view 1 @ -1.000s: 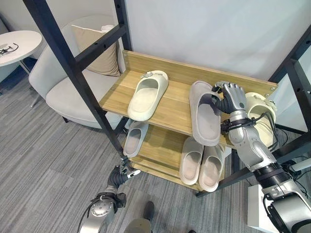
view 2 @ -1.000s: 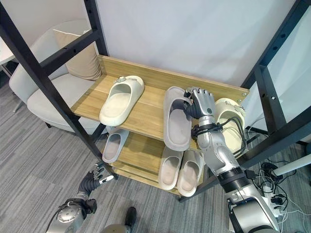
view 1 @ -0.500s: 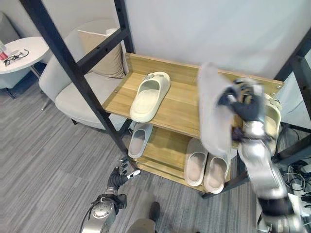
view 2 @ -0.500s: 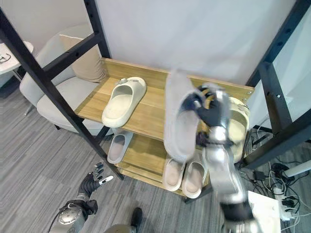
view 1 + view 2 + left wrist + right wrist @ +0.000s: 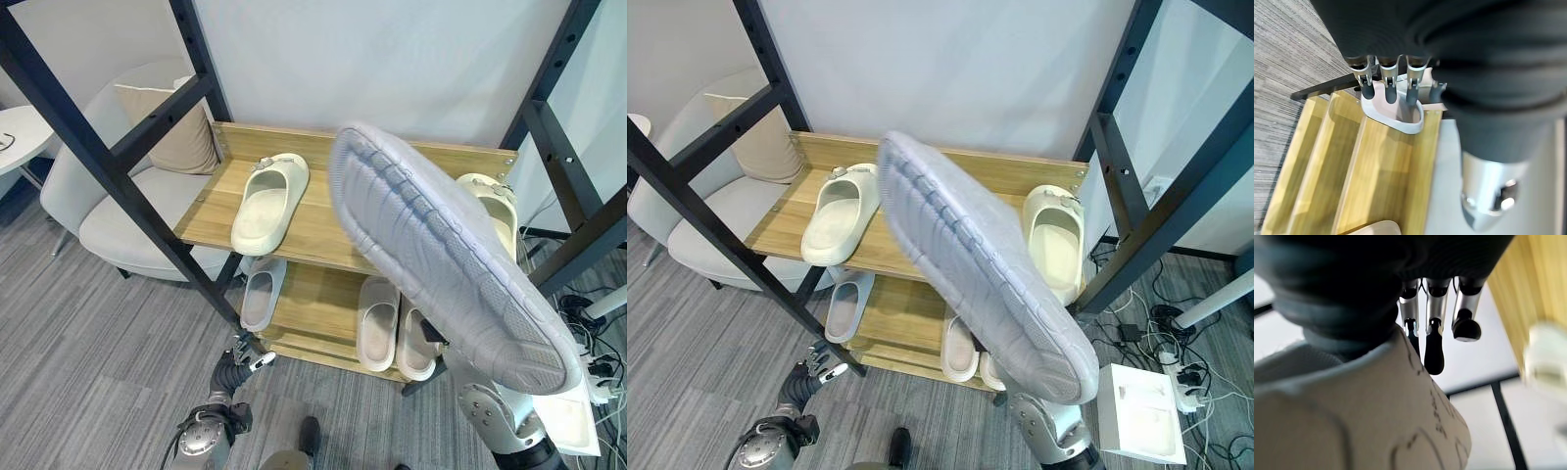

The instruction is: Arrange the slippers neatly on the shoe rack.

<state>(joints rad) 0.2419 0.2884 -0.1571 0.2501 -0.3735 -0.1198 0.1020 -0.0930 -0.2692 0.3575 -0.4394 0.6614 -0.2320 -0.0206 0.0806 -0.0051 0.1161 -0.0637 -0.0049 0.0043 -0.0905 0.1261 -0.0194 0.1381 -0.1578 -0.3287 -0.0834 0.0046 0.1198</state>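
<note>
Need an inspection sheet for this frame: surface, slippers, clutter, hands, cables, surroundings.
Surface: two-tier wooden shoe rack in a black metal frame.
Job's things: large grey ridged-sole slipper raised close to the head camera, sole showing; cream slipper on the top shelf's left; second cream slipper at the top shelf's right end; three pale slippers on the lower shelf.
Clutter: nothing seen.
Hands: right hand holds the grey slipper; left hand low by the floor, fingers straight.
Cables: power strip and leads on the floor at right.
Surroundings: beige armchair, cushion, white box, grey carpet.
</note>
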